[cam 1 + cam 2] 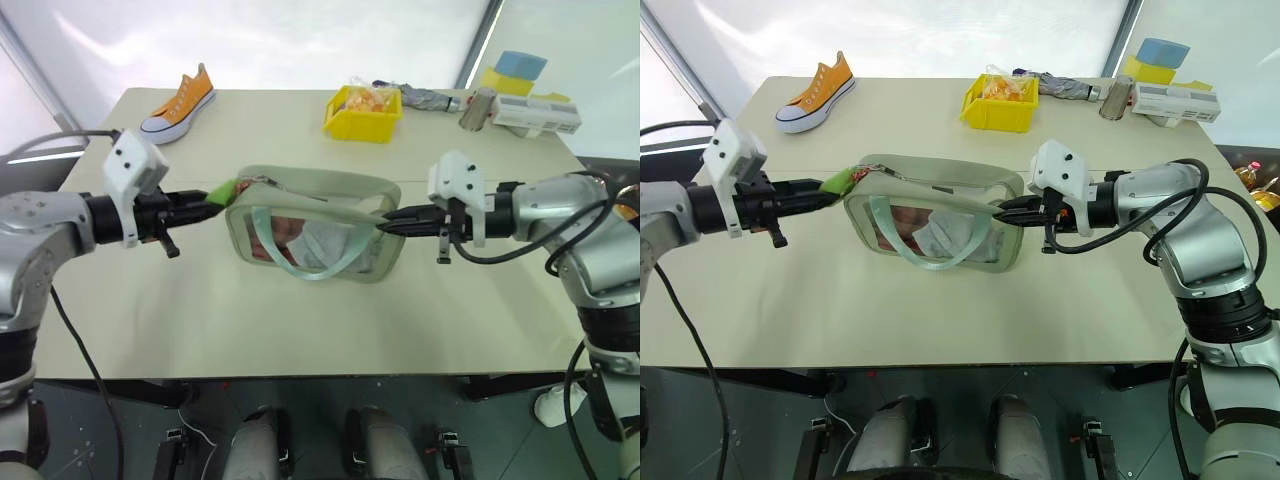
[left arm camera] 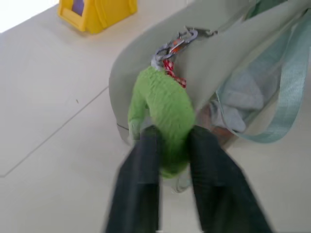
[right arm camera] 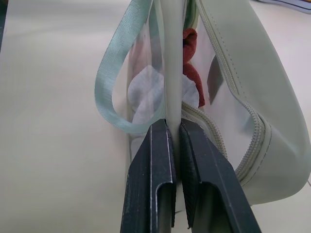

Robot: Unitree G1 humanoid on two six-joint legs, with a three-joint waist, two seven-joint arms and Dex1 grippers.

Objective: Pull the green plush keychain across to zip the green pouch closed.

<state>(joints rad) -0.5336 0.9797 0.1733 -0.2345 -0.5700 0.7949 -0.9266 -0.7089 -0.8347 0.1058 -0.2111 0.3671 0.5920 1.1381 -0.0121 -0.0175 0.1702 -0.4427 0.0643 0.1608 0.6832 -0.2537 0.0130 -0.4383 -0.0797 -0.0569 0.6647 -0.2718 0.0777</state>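
The left hand (image 2: 170, 145) pinches the small lime-green fuzzy plush keychain (image 2: 163, 109) at the nine o'clock end of the pale sage-green boxy fabric pouch (image 1: 330, 190), whose three o'clock edge the right hand (image 3: 174, 131) clamps, so the grasp looks done, but the left hand lets go of the keychain next.

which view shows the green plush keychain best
The left wrist view: the green plush keychain sits close up, pinched by the left tool, its metal clip hooked to the green pouch. Both eye views show it merely as a small green patch at the pouch's left end.
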